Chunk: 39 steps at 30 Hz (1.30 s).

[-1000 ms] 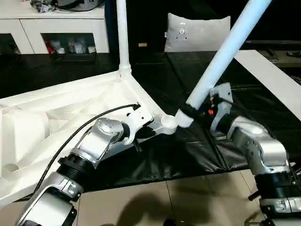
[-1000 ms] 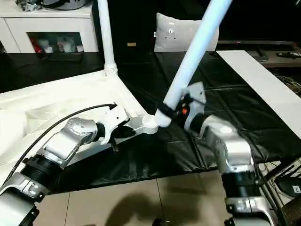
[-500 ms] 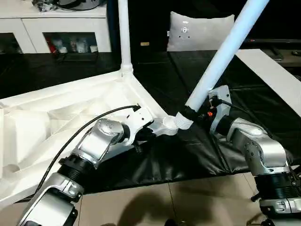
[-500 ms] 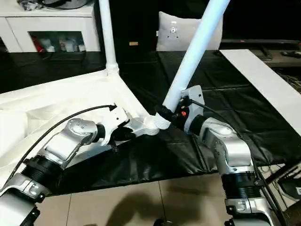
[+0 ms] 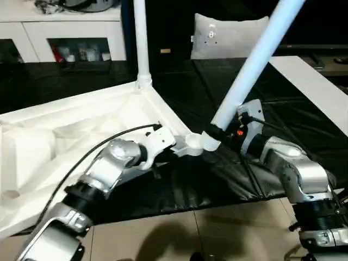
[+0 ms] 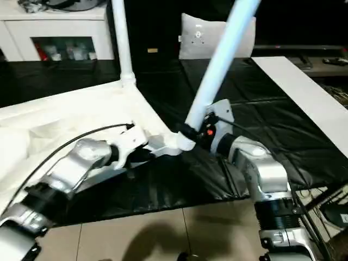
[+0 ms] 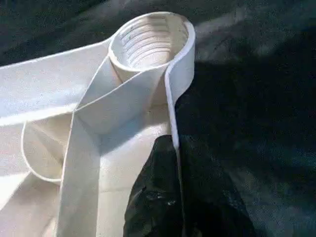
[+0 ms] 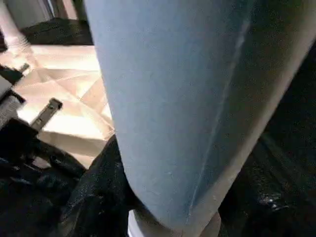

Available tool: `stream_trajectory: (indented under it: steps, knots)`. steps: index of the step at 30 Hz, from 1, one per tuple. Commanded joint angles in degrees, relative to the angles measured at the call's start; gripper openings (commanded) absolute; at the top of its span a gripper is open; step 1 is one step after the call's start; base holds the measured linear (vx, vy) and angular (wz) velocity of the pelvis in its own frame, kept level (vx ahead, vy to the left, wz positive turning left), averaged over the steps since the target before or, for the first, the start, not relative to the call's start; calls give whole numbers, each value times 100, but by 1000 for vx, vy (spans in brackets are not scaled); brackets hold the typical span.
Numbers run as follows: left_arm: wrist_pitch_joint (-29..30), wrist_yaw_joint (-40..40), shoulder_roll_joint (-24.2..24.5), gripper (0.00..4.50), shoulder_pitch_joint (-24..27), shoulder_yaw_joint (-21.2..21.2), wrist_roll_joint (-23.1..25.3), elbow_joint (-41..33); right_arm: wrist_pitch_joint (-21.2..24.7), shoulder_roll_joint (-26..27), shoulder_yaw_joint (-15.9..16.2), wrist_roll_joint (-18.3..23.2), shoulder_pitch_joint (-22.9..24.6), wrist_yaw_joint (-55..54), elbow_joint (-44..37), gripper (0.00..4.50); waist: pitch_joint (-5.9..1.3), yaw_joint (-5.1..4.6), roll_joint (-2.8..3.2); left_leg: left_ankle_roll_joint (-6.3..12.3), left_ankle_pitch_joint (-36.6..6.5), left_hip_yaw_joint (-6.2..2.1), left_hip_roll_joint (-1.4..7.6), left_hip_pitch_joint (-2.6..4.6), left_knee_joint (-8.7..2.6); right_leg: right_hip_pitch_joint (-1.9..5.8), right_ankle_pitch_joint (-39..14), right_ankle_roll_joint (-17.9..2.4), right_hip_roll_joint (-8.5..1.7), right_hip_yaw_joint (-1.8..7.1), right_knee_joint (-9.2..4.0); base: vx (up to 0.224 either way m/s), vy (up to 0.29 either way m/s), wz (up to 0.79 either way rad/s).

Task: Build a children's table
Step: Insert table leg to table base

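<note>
The white table top point(image 5: 65, 136) lies upside down on the black-sheeted work table. One white leg point(image 5: 140, 43) stands upright in its far corner socket. The near corner socket point(image 7: 150, 37) is empty, with its threads showing. My left gripper point(image 7: 175, 163) is shut on the top's rim just left of that socket. My right gripper point(image 5: 220, 134) is shut on a second leg point(image 5: 255, 60) near its threaded lower end. This leg is tilted, leaning up and to the right. Its lower end sits right beside the near socket point(image 5: 191, 142), not inside it.
The black sheet point(image 5: 217, 179) ends at the work table's front edge, with tiled floor point(image 5: 179, 234) below. A white cabinet point(image 5: 70, 32) and a grey cushion point(image 5: 228, 35) stand at the back. A long white board point(image 5: 315, 81) lies at the right.
The held leg has tipped slightly more upright, its lower end staying beside the near socket. My left gripper keeps its hold on the rim.
</note>
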Motion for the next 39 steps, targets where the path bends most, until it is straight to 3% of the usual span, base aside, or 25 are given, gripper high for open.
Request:
stream_trajectory:
  steps: [1,2,3,5,7,9,13,19,20,26,27,28,32,39]
  knots:
    - [-487,-523,61,0,134,-82,-175,-238,-85,-36,82,-43,40,109,-116,191,-365,-33,6,205,-1812,79,31,34,-433,342,-3326,354,-388,207,-532,0,0,0]
    - [-577,-700,103,0,177,-104,-242,-318,-6,-28,60,20,41,132,-122,191,-368,-31,11,212,-1802,75,30,33,-435,347,-3313,339,-394,209,-528,0,0,0]
    - [-612,-876,150,0,221,-130,-312,-404,99,-17,27,113,40,169,-136,191,-372,-14,60,217,-1771,73,40,38,-448,348,-3248,269,-412,239,-501,0,0,0]
    - [-571,-1108,227,0,265,-184,-383,-487,243,-15,0,245,37,270,-168,191,-372,11,37,228,-1698,86,40,45,-464,332,-3134,172,-401,279,-478,0,0,0]
    - [-597,-1194,267,0,273,-215,-364,-466,307,-37,31,280,24,358,-157,191,-385,62,76,236,-1513,97,53,52,-479,325,-2897,7,-402,334,-420,0,0,0]
    - [-619,-1202,287,0,268,-211,-325,-415,342,-94,121,243,9,468,-118,191,-395,85,65,220,-1391,92,78,13,-501,344,-2679,-81,-390,373,-355,0,0,0]
    - [-594,-1192,264,0,250,-85,-321,-339,491,-194,257,235,-35,691,-82,191,-410,144,-13,247,-1017,135,42,-27,-493,355,-2610,-130,-394,454,-303,0,0,0]
    - [-663,-1254,248,0,330,59,-402,-327,509,-268,374,182,-178,890,87,190,-398,174,10,228,-1024,154,10,-22,-468,337,-2925,15,-377,428,-344,0,0,0]
    - [-688,-1273,262,0,351,60,-408,-338,520,-274,390,182,-200,936,123,190,-397,178,38,224,-1044,150,8,-21,-467,337,-2929,18,-375,422,-346,0,0,0]
    - [-728,-1391,305,0,421,33,-402,-419,505,-325,438,164,-348,1154,404,190,-403,158,23,224,-1114,142,15,-18,-469,335,-2917,-13,-369,417,-341,0,0,0]
    - [-739,-1437,309,0,436,28,-386,-451,485,-344,477,138,-437,1235,552,190,-408,152,-47,245,-1074,151,15,-41,-465,346,-2914,0,-371,420,-343,0,0,0]
    - [-737,-1447,310,0,441,27,-380,-464,484,-356,517,117,-482,1288,615,190,-403,165,-18,252,-1054,146,13,-31,-465,341,-2942,-6,-373,416,-334,0,0,0]
    - [-741,-1422,314,0,435,17,-339,-460,519,-424,720,9,-583,1523,702,190,-401,162,-28,263,-1007,152,21,-22,-463,328,-2951,-11,-374,425,-328,0,0,0]
    - [-790,-1448,317,0,439,11,-299,-460,266,-306,788,-166,-720,1503,1102,190,-391,145,-11,242,-1079,158,5,-28,-457,327,-3081,45,-370,407,-359,0,0,0]
